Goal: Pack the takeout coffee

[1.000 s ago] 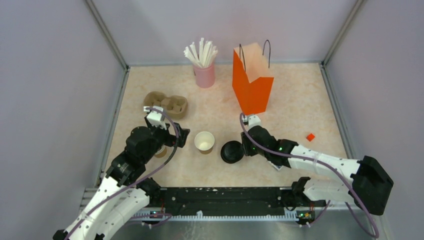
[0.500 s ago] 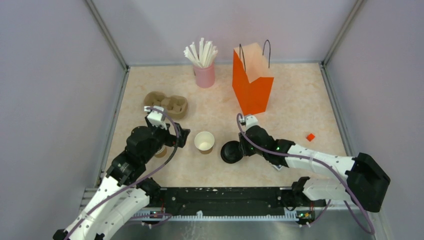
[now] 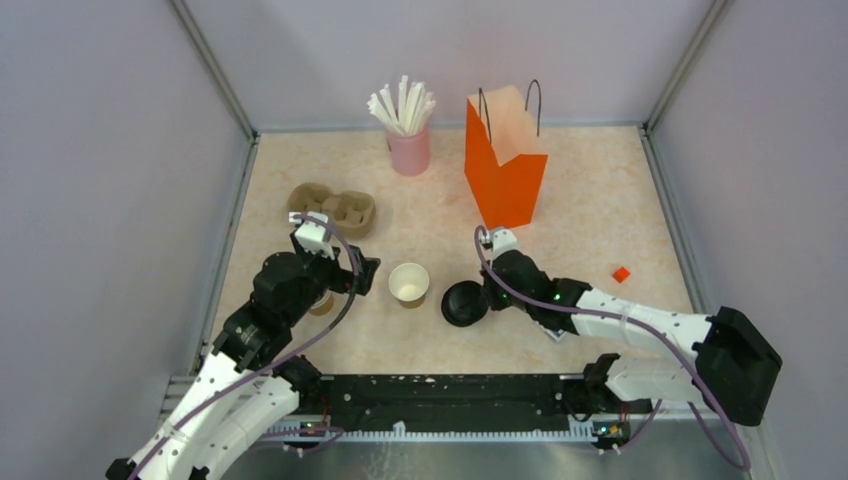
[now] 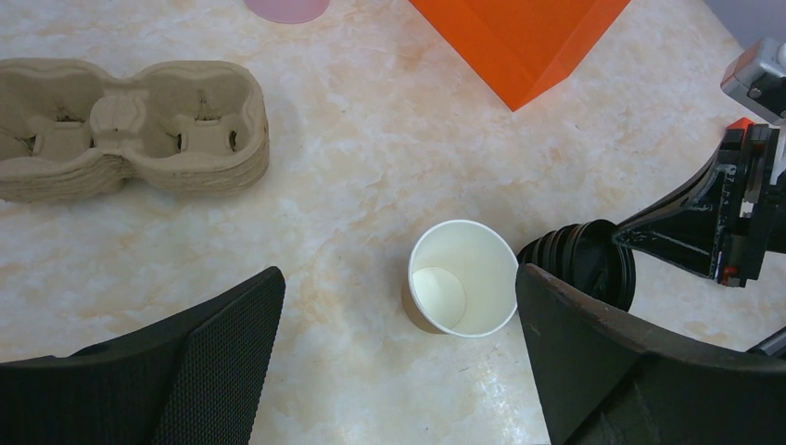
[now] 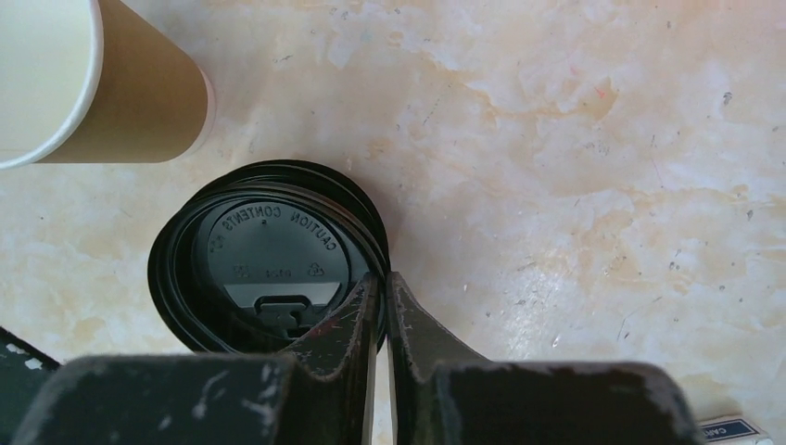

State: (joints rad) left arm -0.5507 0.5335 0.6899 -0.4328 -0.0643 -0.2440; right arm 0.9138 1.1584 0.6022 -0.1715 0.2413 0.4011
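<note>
No lidded cup shows in any view. A lidless brown paper cup (image 3: pixel 409 283) with a white inside stands upright mid-table; it also shows in the left wrist view (image 4: pixel 463 278) and the right wrist view (image 5: pixel 111 83). A flat black sip lid (image 3: pixel 464 303) lies to its right, seemingly on top of a stack of lids (image 5: pixel 269 269). My right gripper (image 3: pixel 487 297) is shut on the lid's right rim (image 5: pixel 383 283). My left gripper (image 3: pixel 365 275) is open and empty, just left of the lidless cup (image 4: pixel 399 278). The orange bag (image 3: pixel 505 165) stands open at the back.
A moulded cardboard cup carrier (image 3: pixel 332 208) lies at the back left (image 4: pixel 120 125). A pink cup of white straws (image 3: pixel 408 140) stands left of the bag. A small red piece (image 3: pixel 621 273) lies at the right. Something brown (image 3: pixel 322 303) is partly hidden under my left arm.
My right gripper has closed and the black lid is still in the same place. The left arm has not moved.
</note>
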